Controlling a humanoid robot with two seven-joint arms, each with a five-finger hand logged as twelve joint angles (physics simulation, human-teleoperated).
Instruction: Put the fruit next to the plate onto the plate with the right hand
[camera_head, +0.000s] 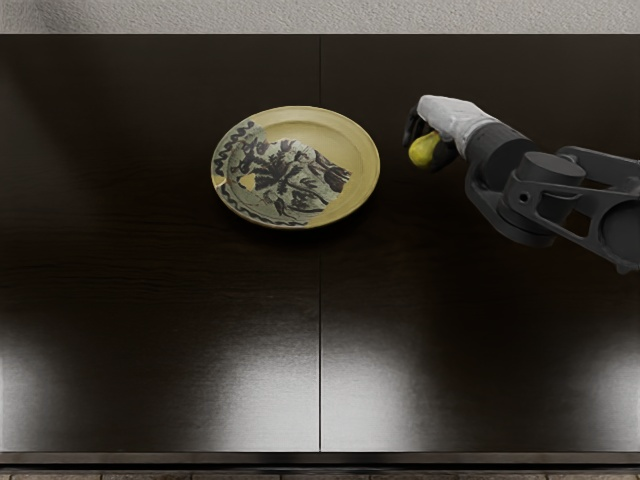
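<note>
Dark, glossy wood is what you are looking down on: a wide table (150, 330) with a thin seam (320, 300) running from its far edge to its near edge, roughly through the middle. Soft patches of light reflect off the near half. Beyond the far edge you can see a pale, speckled strip of wall (300, 15).

Your plate (365, 150) sits on the far half of the table, lying across the seam with most of it to the left. It is a yellow-ochre dish with a dark painted pattern over its left and centre, and nothing lies on it.

Your right hand (440, 125) is just off the plate's right rim, close to it but not touching. The arm (560, 195) comes in from the table's right edge, dark grey and jointed, ending in a pale grey back of the hand. Its dark fingers (412, 125) are curled down around the fruit (424, 150), a small yellow-green piece that shows beneath the palm on the side facing the plate. So the fruit is in your grasp, beside the plate and not on it. You cannot tell from this view whether it rests on the wood or is raised above it.
</note>
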